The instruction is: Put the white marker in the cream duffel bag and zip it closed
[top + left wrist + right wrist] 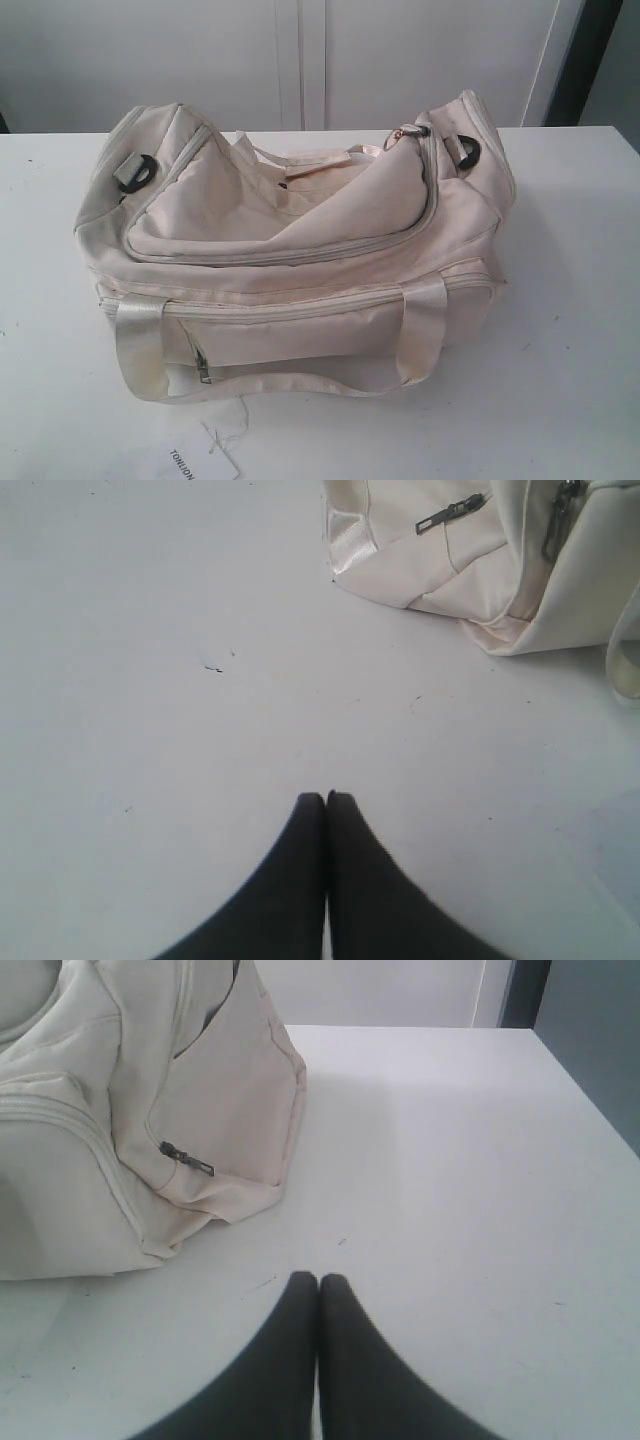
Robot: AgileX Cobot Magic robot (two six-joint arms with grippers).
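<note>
The cream duffel bag (300,250) lies across the middle of the white table (570,380), its top flap sagging and a gap showing along the far zip near a gold ring pull (408,131). One end of the bag (480,560) shows in the left wrist view, the other end (130,1120) in the right wrist view. My left gripper (327,797) is shut with nothing in it, over bare table, apart from the bag. My right gripper (319,1278) is also shut and empty, a short way off the bag's end. The white marker is out of view. Neither gripper shows in the exterior view.
A white paper tag (205,458) lies at the table's front edge below the bag. Pale webbing handles (420,335) loop down the bag's near side. Black strap rings (468,152) sit on each end. A white wall stands behind the table.
</note>
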